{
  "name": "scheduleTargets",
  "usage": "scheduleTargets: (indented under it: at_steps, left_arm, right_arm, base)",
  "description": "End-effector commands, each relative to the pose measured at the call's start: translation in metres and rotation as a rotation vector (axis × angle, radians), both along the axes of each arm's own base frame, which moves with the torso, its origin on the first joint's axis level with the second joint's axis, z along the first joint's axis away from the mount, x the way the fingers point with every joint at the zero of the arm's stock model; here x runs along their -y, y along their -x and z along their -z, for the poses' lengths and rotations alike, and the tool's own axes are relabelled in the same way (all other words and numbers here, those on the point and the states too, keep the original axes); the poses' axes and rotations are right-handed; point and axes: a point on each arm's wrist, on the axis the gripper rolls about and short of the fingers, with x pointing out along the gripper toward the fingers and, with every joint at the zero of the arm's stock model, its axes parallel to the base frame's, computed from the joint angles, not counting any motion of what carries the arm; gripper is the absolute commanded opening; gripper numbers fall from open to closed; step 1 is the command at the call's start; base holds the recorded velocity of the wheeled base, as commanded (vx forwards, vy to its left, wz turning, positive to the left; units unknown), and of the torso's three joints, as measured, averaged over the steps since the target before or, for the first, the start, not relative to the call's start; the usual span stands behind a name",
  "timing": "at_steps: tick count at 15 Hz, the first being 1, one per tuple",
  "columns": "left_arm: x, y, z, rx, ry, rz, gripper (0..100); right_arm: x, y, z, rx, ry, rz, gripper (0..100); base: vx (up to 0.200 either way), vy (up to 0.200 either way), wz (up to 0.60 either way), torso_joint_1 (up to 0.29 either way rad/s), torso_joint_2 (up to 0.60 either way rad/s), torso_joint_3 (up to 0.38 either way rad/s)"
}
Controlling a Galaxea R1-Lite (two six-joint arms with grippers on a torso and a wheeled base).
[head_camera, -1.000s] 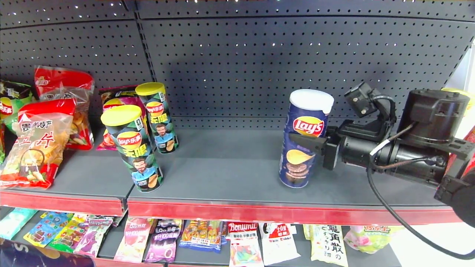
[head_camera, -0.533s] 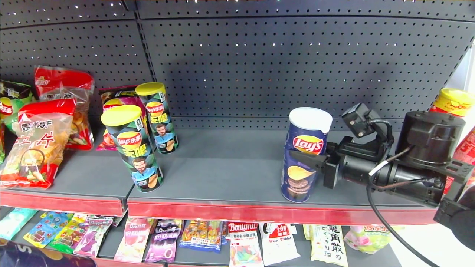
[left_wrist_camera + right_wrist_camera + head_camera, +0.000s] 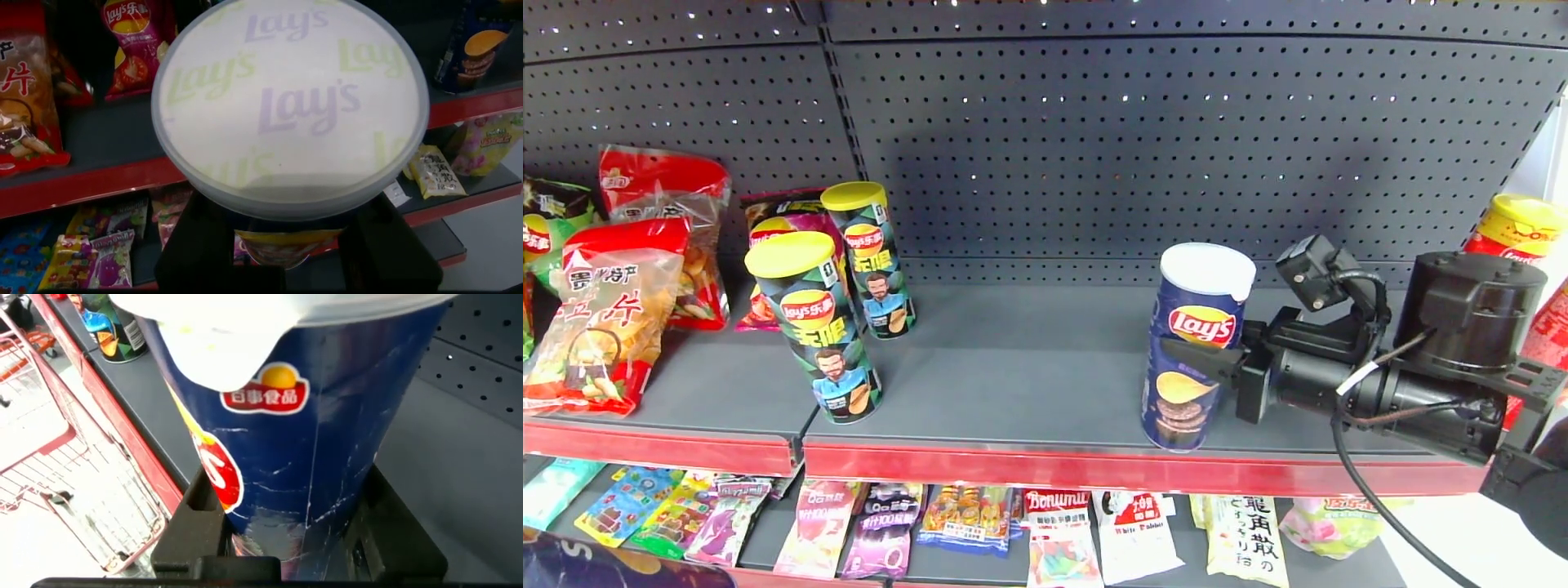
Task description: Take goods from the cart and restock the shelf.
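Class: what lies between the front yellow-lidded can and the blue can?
Head view: only bare grey shelf between the yellow-lidded can and the blue can in the right end effector.

The chip can (image 3: 1196,347) stands near the shelf's (image 3: 1029,367) front edge, well right of another can (image 3: 813,327) there.

Seen from my head camera: a dark grey perforated back panel (image 3: 1094,147), pinpricks of light showing through its holes, rises behind a grey shelf (image 3: 1029,359) edged with a red front rail (image 3: 1094,472); pale floor (image 3: 1486,555) lies at lower right.
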Motion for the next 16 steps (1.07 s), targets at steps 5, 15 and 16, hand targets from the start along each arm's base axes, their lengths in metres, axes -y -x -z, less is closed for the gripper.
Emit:
scheduleTargets:
  at_steps: [5, 15, 16]
  left_arm:
    - [0.0, 0.0, 0.0, 0.002, 0.0, 0.0, 0]
    - [0.0, 0.001, -0.002, 0.008, 0.001, 0.003, 0]
    - [0.0, 0.0, -0.003, 0.008, -0.001, 0.006, 0]
  right_arm:
    - [0.001, 0.004, 0.005, -0.019, 0.013, -0.006, 0]
    - [0.009, 0.017, -0.005, 0.025, -0.011, 0.006, 100]
    - [0.017, 0.031, -0.011, 0.047, -0.02, 0.028, 100]
  base:
    - [0.0, 0.0, 0.0, 0.0, 0.0, 0.0]
    - [0.0, 0.0, 0.0, 0.0, 0.0, 0.0]
    - [0.0, 0.0, 0.0, 0.0, 0.0, 0.0]
